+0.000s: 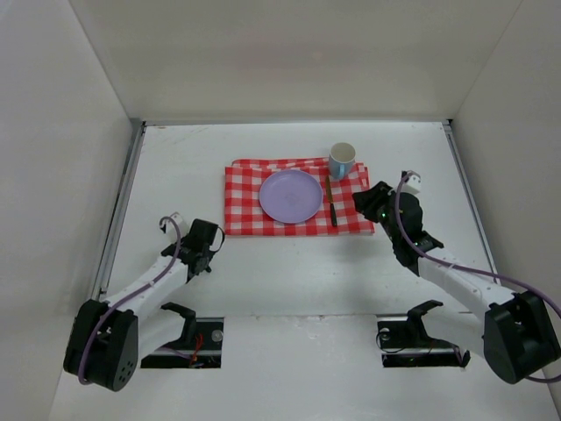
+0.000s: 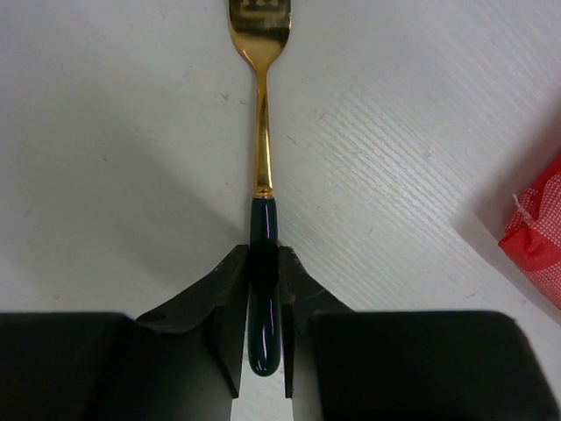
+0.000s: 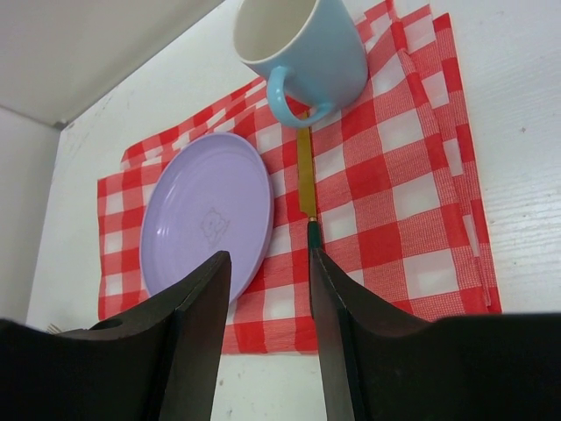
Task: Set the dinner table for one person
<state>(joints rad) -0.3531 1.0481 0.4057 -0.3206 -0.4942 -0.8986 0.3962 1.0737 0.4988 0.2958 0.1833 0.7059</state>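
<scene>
Worktop (image 1: 289,272) is bare left of the checked cloth (image 1: 241,210), in front of it, and behind it up to the back wall (image 1: 289,61). The cloth strip left of the purple plate (image 1: 291,196) is free. Right of the plate is tight: knife (image 1: 332,203) just beside it, blue mug (image 1: 342,160) at the knife's far end, right gripper (image 3: 270,261) at the cloth's right edge, fingers apart. Fork (image 2: 262,132) juts ahead of the left gripper (image 2: 263,263) over bare worktop. Side walls close in both flanks.
</scene>
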